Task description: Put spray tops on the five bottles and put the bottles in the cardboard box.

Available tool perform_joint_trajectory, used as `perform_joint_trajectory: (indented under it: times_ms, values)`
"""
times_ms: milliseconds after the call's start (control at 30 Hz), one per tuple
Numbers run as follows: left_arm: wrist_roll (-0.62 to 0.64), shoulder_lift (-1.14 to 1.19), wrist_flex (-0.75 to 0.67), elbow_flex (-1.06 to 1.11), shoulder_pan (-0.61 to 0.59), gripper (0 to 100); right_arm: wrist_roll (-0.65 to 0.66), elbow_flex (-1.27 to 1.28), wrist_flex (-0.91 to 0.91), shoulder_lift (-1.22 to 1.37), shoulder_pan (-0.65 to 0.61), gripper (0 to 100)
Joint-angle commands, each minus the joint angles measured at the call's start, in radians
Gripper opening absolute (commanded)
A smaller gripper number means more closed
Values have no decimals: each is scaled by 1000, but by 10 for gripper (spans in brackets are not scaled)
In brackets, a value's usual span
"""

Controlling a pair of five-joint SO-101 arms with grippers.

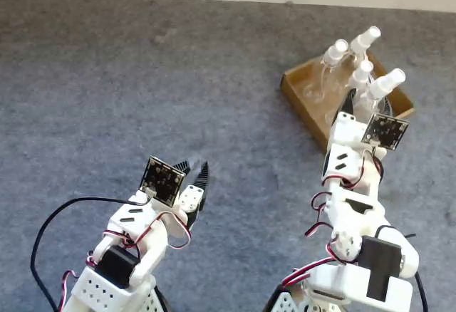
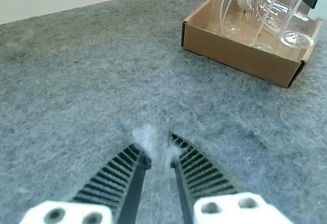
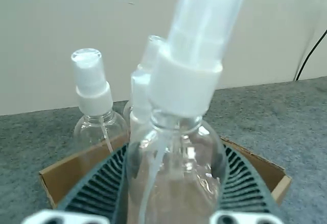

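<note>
Clear bottle [image 3: 173,178], white spray top [image 3: 191,75]: where is it, and what holds it?

Reply: Your right gripper [image 3: 173,152] has its jaws clamped on the bottle's round body, one ribbed jaw on each side, over the cardboard box [image 2: 230,55]. You cannot tell from these views whether its base rests on the box floor. Other capped bottles [image 1: 336,52] stand close together in the box, just beyond it.

Query: How will it handle?

Reply: Judge it light, since it looks empty, and stiff. The wall is smooth and curved, so expect it to slip or twist if the hold slackens. Treat it as breakable, because glass and hard plastic look alike here. The tall top makes it tippy, and the neighbours are near enough to knock.

Query: Where do you take hold?

Reply: On the widest part of the body, below the shoulder, as now. Avoid the spray top, which may turn or pull off.

Query: And the other arm?

Reply: Your left gripper [image 2: 159,155] hangs low over the grey desk [image 1: 142,77], well apart from the box, jaws slightly apart and holding nothing.
</note>
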Motion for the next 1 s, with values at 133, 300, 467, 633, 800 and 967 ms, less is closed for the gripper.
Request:
perform_joint_trajectory:
  times_ms: [133,300,467,633,800,967]
  values:
    - [-9,-13,3,21,-12,6,9,-65,-19,-5,-27,127]
    - [-9,-13,3,21,-13,6,9,-107,-19,42,-28,127]
    - [-9,-13,3,21,-13,6,9,-122,-19,108,-28,127]
    - [-9,-13,2,21,-15,6,9,-122,-19,128,-28,127]
    - [-9,-13,0,21,-15,6,9,-120,-19,128,-24,127]
    - [-9,-13,0,21,-15,6,9,-119,-19,131,-24,127]
